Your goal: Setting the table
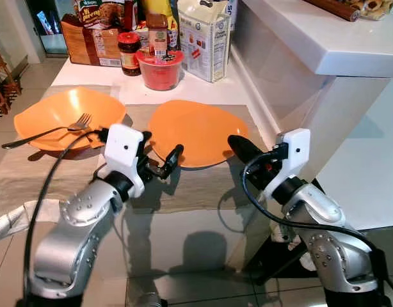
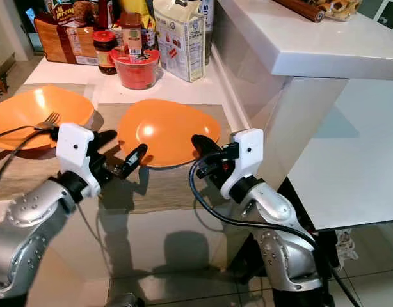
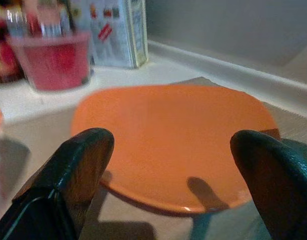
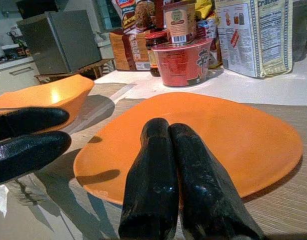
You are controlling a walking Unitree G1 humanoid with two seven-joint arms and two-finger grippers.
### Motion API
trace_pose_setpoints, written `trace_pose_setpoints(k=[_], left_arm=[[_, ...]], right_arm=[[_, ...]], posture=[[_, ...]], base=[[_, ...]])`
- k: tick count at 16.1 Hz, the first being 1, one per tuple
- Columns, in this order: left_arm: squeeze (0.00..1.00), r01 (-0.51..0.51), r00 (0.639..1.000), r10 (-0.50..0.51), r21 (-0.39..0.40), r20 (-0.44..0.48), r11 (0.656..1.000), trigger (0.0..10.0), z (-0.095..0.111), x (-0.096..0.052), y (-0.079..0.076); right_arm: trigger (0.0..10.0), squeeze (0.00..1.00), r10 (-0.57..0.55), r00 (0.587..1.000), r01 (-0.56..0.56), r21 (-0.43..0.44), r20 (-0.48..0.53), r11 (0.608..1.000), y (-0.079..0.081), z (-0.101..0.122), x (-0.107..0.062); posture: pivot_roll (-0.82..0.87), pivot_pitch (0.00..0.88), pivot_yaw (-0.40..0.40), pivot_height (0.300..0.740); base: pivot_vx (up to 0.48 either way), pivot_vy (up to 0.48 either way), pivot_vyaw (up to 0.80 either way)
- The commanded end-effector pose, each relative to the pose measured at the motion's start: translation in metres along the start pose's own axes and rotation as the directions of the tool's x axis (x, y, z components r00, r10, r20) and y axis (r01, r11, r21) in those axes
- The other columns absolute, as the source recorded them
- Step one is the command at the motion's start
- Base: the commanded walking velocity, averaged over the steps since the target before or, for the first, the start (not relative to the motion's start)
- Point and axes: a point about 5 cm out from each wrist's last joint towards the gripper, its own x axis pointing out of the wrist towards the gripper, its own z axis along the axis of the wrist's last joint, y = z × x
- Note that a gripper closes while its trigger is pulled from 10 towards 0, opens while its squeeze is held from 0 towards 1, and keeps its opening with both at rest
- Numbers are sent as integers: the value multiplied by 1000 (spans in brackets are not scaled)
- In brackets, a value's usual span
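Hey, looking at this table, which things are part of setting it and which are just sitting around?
Part of the job:
- orange plate
- orange bowl
- fork resting in the bowl
- beige placemat
- left tool, open
- right tool, shut

Just lying about:
- red noodle cup
- jar
- cracker bag
- bread packet

A shallow orange plate (image 1: 198, 131) with softly rounded corners lies flat and bare on a beige placemat (image 1: 203, 185) on the counter. At its nine o'clock sits a deeper orange bowl (image 1: 62, 114), upright, with a silver fork (image 1: 52, 130) resting across its near rim, tines pointing toward the plate.
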Motion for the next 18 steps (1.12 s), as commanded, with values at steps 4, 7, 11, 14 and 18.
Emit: trace_pose_setpoints(k=[4, 7, 11, 14, 18], left_arm=[[0, -31, 993, 26, 48, 114, 998, 10000, 20, 3, -7], [0, -72, 987, 64, 50, 145, 996, 10000, 19, 5, -7], [0, -80, 986, 69, 68, 151, 994, 10000, 20, 8, -9], [0, -86, 983, 74, 63, 171, 994, 10000, 21, 10, -9], [0, -90, 984, 80, 55, 157, 994, 10000, 19, 12, -6]], right_arm=[[10000, 0, -75, 997, 76, -43, 35, 996, -5, 1, 4], [10000, 0, -153, 985, 157, -46, 77, 987, -12, 4, 6], [10000, 0, -169, 983, 175, -88, 76, 981, -14, 5, 9], [10000, 0, -208, 976, 213, -90, 67, 973, -19, 3, 10], [10000, 0, -203, 978, 207, -95, 53, 974, -18, 0, 10]], posture=[[151, 0, -34, 740], [147, 0, -40, 740], [143, 0, -40, 740], [140, 0, -37, 740], [140, 0, -37, 740]], base=[[0, 0, 0], [0, 0, 175], [0, -422, 673], [82, -247, 221], [0, 0, 0]])
